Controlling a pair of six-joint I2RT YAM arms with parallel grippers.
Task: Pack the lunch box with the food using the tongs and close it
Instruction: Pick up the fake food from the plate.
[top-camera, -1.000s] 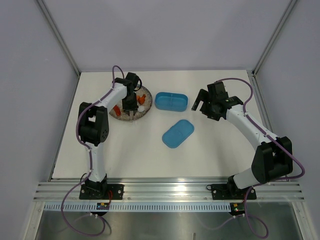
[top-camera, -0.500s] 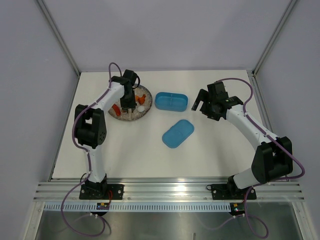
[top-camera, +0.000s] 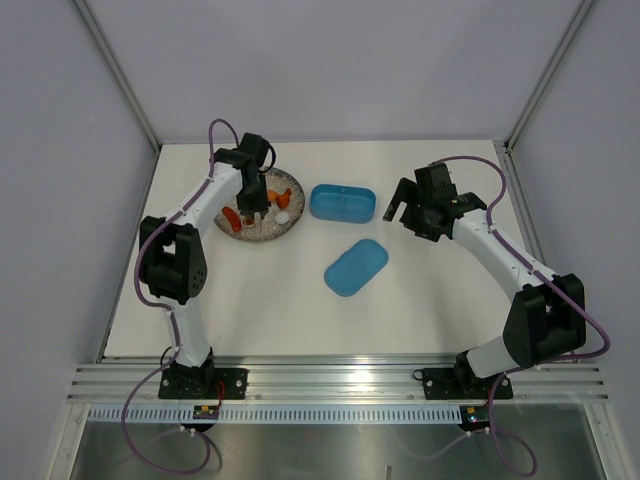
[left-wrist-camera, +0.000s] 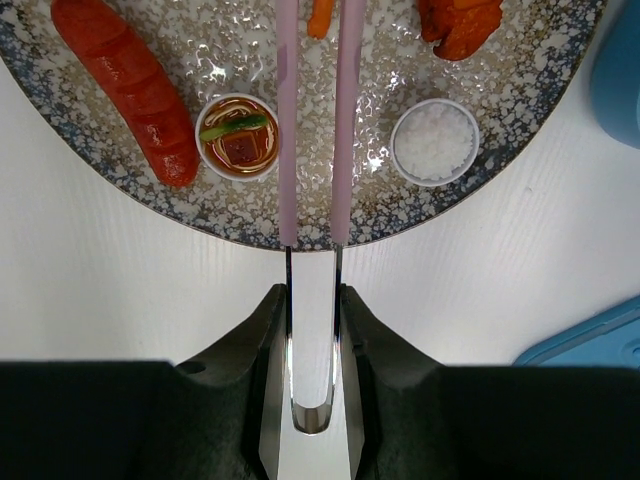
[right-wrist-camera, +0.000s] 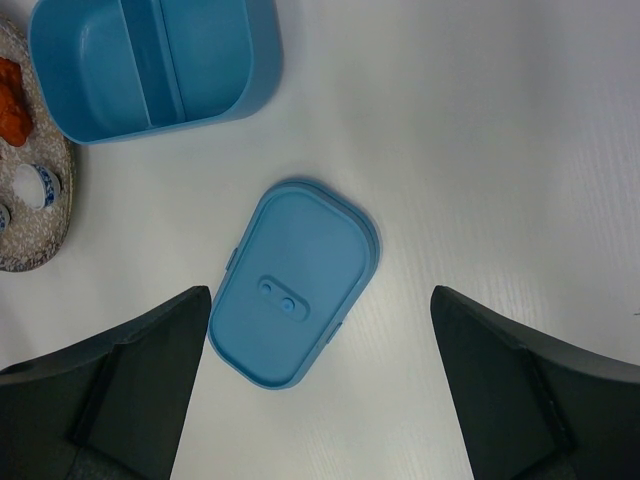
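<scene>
My left gripper (left-wrist-camera: 315, 298) is shut on the tongs (left-wrist-camera: 290, 120), whose two pink arms run close together out over the speckled plate (left-wrist-camera: 520, 110). Their tips run out of the top of the left wrist view, beside an orange morsel (left-wrist-camera: 320, 14). The food on the plate includes a red sausage (left-wrist-camera: 125, 90), a small cup with a brown piece (left-wrist-camera: 238, 140), a white rice cup (left-wrist-camera: 434, 141) and orange pieces (left-wrist-camera: 460, 20). The blue lunch box (top-camera: 343, 203) stands open and empty to the right of the plate. Its lid (top-camera: 356, 266) lies flat on the table nearer the arms. My right gripper (right-wrist-camera: 320, 290) hangs open above the lid (right-wrist-camera: 295, 295).
The plate (top-camera: 255, 235) sits at the back left, with the left gripper (top-camera: 260, 203) over it. The right gripper (top-camera: 402, 208) hovers just right of the box (right-wrist-camera: 150, 60). Grey walls and metal posts enclose the white table.
The left arm's elbow has swung left and its wrist has shifted toward the back of the plate, carrying the tongs. The right arm has not moved.
</scene>
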